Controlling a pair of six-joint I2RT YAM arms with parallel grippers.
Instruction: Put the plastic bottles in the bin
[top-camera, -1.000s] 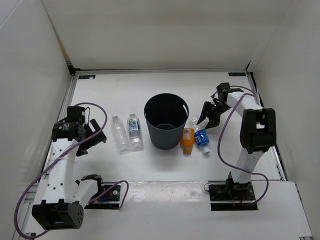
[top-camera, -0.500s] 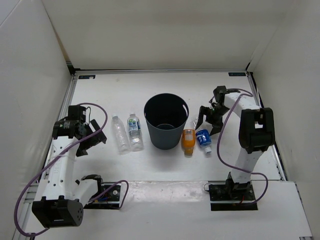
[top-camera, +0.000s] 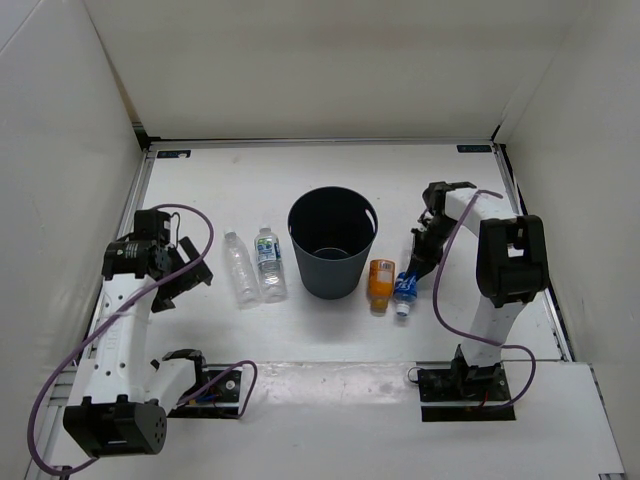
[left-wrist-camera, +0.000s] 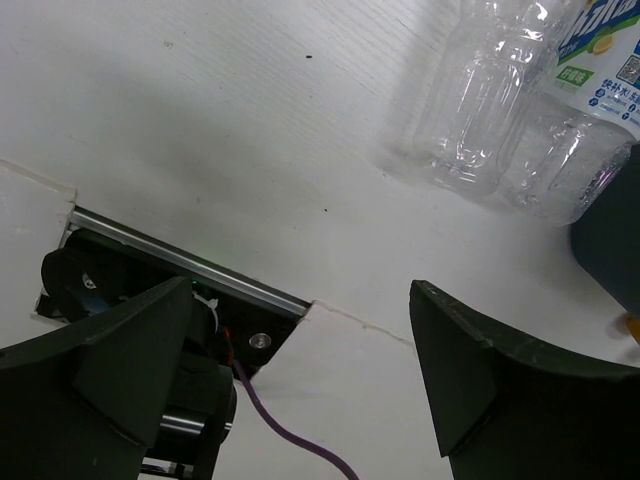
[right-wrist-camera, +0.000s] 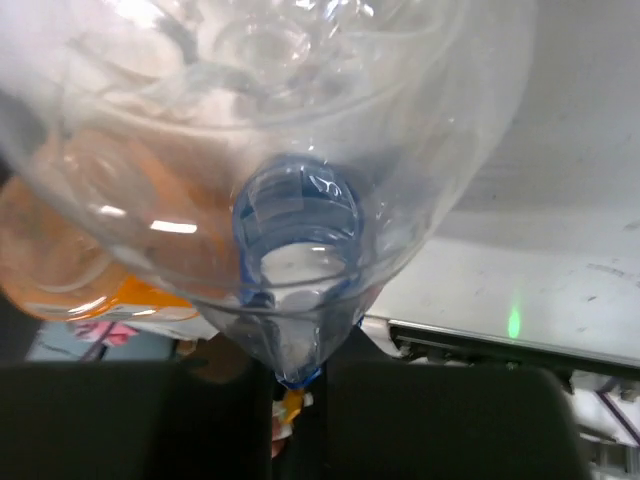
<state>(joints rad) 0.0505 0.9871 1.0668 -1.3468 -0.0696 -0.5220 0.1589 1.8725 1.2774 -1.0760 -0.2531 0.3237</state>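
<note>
Bin, four bottles all outside

Overhead camera looks down the table; right wrist camera presses close to a bottle.

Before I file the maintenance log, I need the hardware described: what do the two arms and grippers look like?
Both arms are white links with black joint housings, the left arm and right arm. A purple cable loops along each. The left gripper and right gripper are black, with wedge-shaped fingers.
</note>
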